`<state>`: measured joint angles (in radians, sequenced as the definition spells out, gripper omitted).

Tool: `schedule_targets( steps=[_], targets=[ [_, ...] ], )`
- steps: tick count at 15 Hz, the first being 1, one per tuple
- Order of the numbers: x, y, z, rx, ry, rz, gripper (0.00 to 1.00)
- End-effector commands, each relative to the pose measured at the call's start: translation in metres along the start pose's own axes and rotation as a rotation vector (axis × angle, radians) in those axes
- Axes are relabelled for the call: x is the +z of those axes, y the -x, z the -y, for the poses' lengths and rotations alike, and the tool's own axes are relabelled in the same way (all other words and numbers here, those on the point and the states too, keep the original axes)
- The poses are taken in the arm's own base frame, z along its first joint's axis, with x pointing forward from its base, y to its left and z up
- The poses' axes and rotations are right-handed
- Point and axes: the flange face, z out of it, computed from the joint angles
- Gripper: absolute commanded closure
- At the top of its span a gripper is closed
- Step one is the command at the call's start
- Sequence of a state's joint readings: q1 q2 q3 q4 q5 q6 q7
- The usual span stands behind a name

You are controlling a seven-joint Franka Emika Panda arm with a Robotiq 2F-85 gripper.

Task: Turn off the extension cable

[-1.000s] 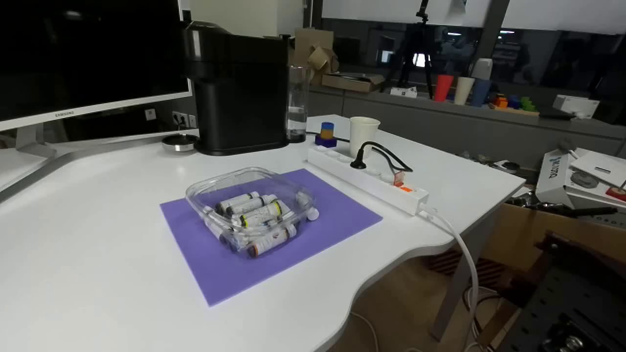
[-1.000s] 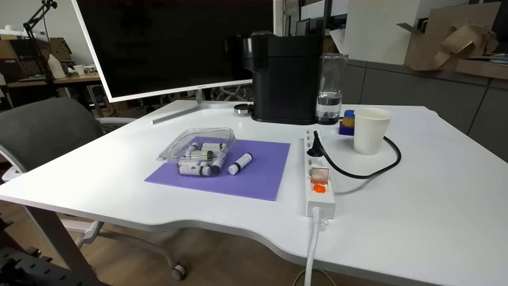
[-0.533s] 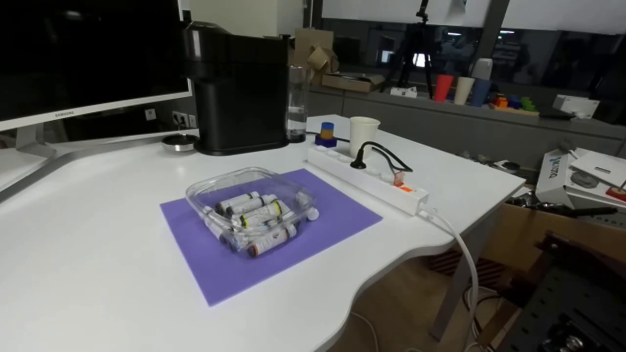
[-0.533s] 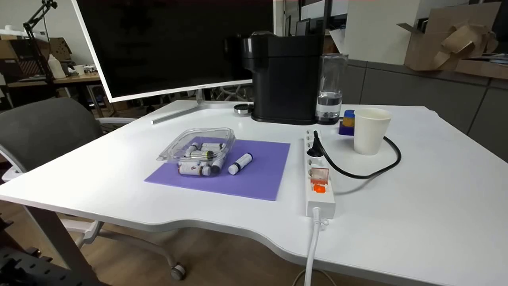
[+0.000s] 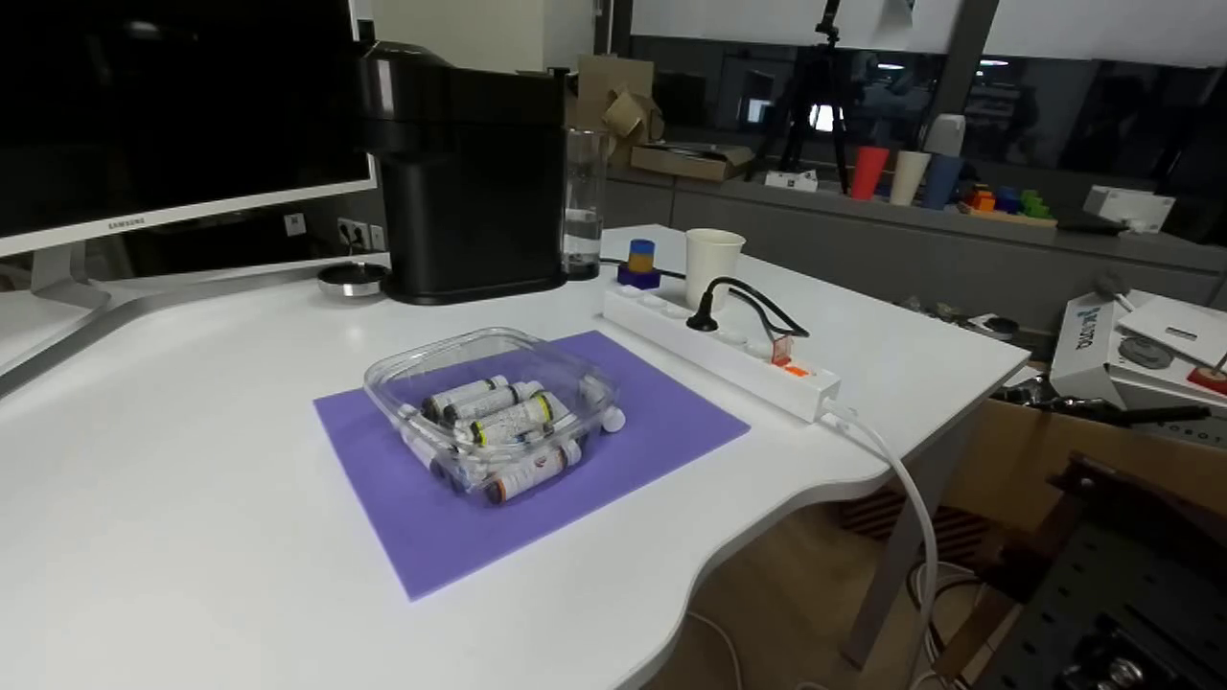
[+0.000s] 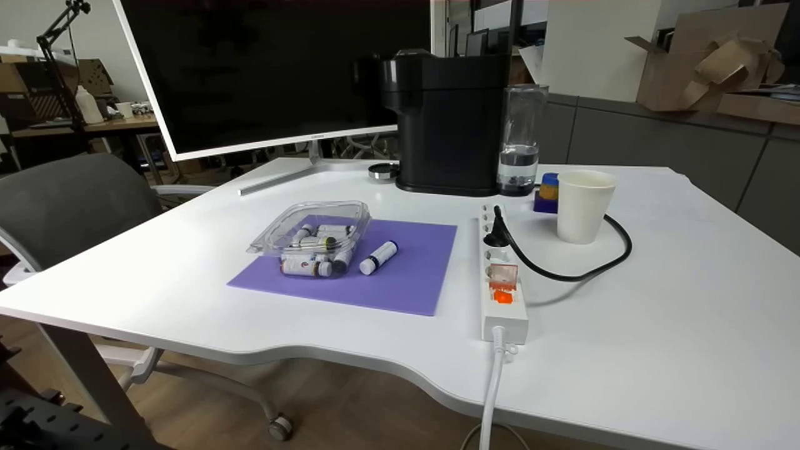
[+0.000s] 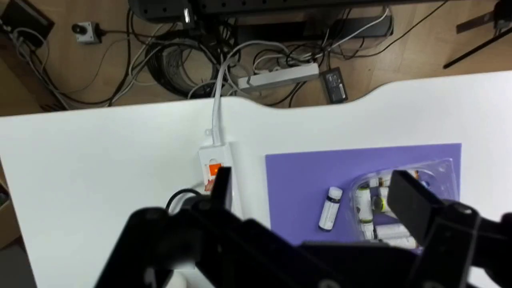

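Note:
The extension cable is a long white power strip (image 5: 705,356) on the white table, also in an exterior view (image 6: 506,325). Its orange-red switch (image 6: 503,297) is near the cord end, beside a raised translucent red flap (image 6: 503,276). A black plug (image 6: 495,239) sits in the strip, and a white cord (image 6: 492,390) hangs over the table's edge. In the wrist view my gripper (image 7: 311,176) is open and empty, high above the table. Its left finger (image 7: 222,188) overlaps part of the strip near the switch (image 7: 215,168); the strip's far part is hidden. The gripper is outside both exterior views.
A clear tray (image 5: 494,333) of small vials stands on a purple mat (image 5: 661,426), with a loose vial (image 6: 379,257) beside it. A white cup (image 6: 581,212), stacked blocks (image 6: 545,200), a black coffee machine (image 6: 453,131) and a monitor (image 6: 281,69) stand farther back.

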<state>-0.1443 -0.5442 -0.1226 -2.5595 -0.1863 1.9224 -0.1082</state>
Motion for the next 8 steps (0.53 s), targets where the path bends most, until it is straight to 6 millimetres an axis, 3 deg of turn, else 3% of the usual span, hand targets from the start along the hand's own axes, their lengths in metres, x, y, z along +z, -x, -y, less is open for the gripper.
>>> schedule_targets(
  steps=[1, 8],
  targets=[
    [0.014, -0.022, -0.024, -0.010, 0.040, -0.067, 0.00],
    [0.076, -0.076, -0.082, -0.036, 0.049, -0.175, 0.00]
  ],
)
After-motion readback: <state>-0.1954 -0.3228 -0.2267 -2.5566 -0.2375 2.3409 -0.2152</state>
